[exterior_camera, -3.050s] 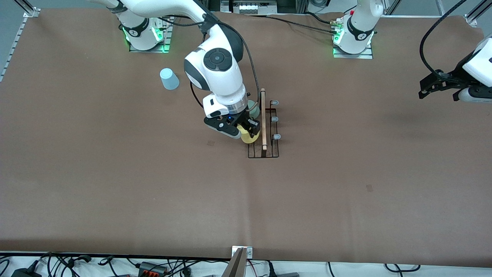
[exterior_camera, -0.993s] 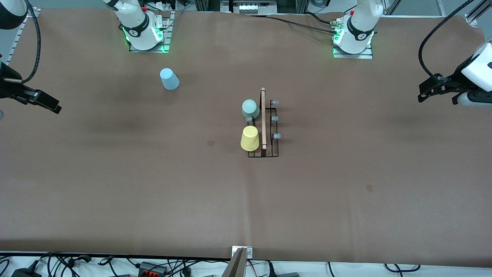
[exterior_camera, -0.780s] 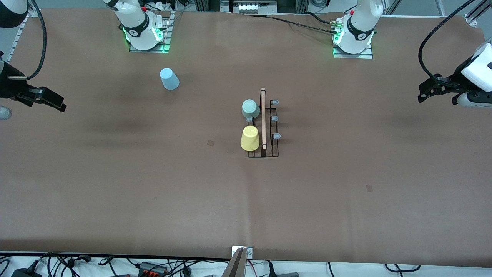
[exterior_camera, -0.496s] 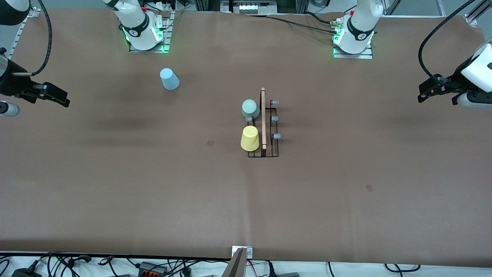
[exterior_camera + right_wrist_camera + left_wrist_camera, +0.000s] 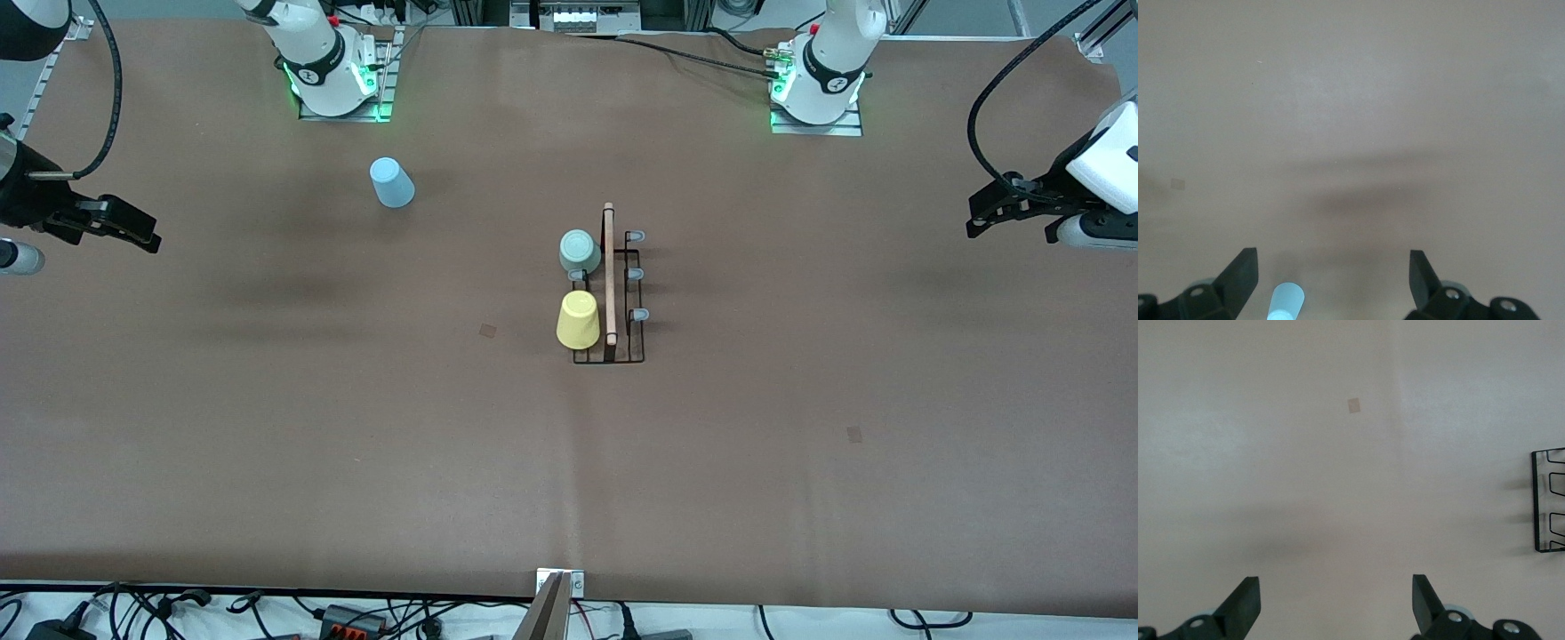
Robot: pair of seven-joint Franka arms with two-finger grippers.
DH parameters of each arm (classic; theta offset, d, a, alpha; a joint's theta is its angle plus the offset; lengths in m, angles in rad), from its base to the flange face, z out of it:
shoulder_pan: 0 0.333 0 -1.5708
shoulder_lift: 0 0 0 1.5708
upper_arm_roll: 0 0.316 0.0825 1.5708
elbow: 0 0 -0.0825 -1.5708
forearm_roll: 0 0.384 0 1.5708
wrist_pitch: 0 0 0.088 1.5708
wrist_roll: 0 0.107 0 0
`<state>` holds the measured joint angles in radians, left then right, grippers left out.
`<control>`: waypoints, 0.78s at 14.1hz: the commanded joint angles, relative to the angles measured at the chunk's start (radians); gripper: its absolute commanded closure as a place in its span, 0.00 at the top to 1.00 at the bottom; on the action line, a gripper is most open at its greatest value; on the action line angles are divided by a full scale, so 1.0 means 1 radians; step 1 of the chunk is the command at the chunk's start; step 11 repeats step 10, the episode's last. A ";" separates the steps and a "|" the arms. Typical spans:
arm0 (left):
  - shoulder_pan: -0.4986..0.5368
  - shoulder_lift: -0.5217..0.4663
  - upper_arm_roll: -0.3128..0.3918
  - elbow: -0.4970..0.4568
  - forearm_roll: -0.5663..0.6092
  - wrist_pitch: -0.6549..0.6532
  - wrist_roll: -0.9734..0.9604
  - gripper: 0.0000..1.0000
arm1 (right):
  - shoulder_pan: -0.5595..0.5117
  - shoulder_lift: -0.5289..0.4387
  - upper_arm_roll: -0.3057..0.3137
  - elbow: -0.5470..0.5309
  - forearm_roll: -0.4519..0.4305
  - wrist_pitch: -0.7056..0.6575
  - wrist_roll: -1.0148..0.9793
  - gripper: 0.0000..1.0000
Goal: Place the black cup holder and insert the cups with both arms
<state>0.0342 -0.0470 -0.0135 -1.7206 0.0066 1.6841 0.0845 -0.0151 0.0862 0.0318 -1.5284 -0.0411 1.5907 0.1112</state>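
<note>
The black cup holder (image 5: 610,359) stands at the table's middle, with its wooden rod handle (image 5: 609,267) on top. A pale green cup (image 5: 579,251) and a yellow cup (image 5: 578,320) sit on its pegs on the side toward the right arm's end. Part of the cup holder (image 5: 1547,500) also shows in the left wrist view. A light blue cup (image 5: 391,182) (image 5: 1286,301) rests on the table close to the right arm's base. My right gripper (image 5: 147,238) (image 5: 1331,277) hangs open and empty over the right arm's end. My left gripper (image 5: 978,213) (image 5: 1335,607) waits open over the left arm's end.
The arm bases (image 5: 333,84) (image 5: 818,93) stand at the table's back edge. Three bare grey-tipped pegs (image 5: 636,276) face the left arm's end. Small square marks (image 5: 487,330) (image 5: 854,434) lie on the brown table cover. Cables (image 5: 356,613) run along the near edge.
The right gripper let go of the yellow cup on the cup holder and drew away to its own end of the table. The left arm has stayed still.
</note>
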 commanded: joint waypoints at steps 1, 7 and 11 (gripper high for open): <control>0.003 0.015 0.001 0.030 -0.019 -0.009 0.009 1.00 | 0.007 0.009 -0.007 0.025 0.018 -0.018 -0.005 1.00; 0.001 0.015 0.001 0.030 -0.019 -0.009 0.009 1.00 | 0.000 0.017 -0.009 0.028 0.064 -0.018 -0.011 1.00; 0.000 0.015 0.001 0.030 -0.019 -0.009 0.009 1.00 | -0.002 0.017 -0.009 0.028 0.064 -0.021 -0.016 1.00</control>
